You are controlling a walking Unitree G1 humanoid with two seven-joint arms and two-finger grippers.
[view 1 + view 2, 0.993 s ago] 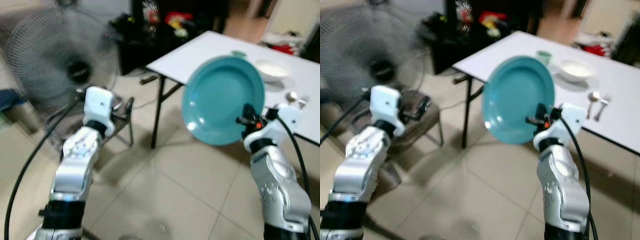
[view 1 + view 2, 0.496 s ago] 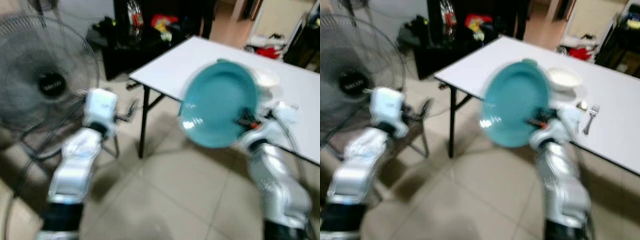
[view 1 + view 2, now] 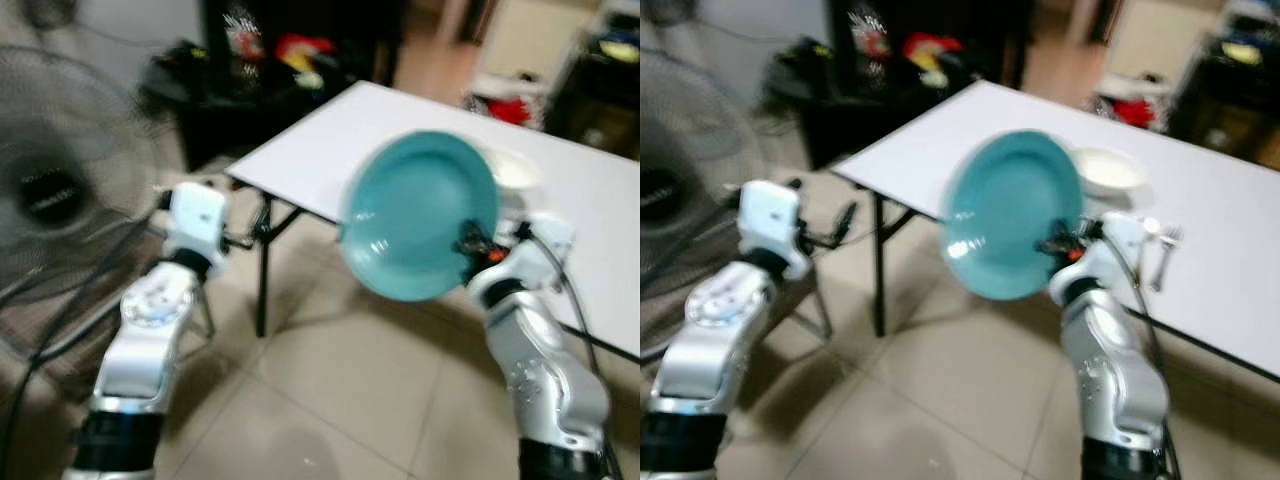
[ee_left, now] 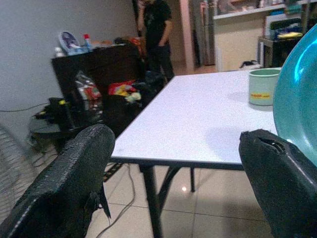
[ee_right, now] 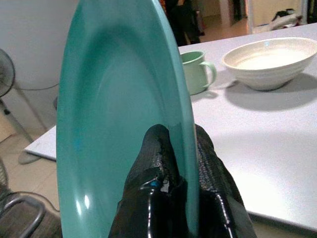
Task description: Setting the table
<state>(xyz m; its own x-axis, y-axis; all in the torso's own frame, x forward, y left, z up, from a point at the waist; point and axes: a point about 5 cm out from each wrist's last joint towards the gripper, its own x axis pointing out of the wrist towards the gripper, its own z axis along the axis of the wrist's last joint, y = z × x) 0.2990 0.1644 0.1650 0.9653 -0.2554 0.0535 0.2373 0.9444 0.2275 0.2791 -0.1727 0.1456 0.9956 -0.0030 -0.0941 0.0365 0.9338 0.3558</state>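
A teal plate (image 3: 420, 215) stands on edge in the air, in front of the near edge of the white table (image 3: 360, 130). My right gripper (image 3: 470, 245) is shut on its rim, the black fingers (image 5: 158, 148) pinching both faces of the plate (image 5: 119, 124). On the table behind it sit a white bowl (image 5: 270, 59), a green mug (image 5: 195, 72) and a fork (image 3: 1162, 255). My left gripper (image 4: 176, 136) is open and holds nothing, raised off the table's left corner (image 4: 148, 153).
A large standing fan (image 3: 50, 190) is at my left. A dark cabinet (image 3: 260, 60) with clutter stands behind the table's left end, and a person (image 4: 158, 29) stands beyond it. Tiled floor (image 3: 330, 400) lies below my arms.
The whole view has shifted: the fan slid off to the left and the table came more into view. The plate stays in my right gripper; the left gripper stays open.
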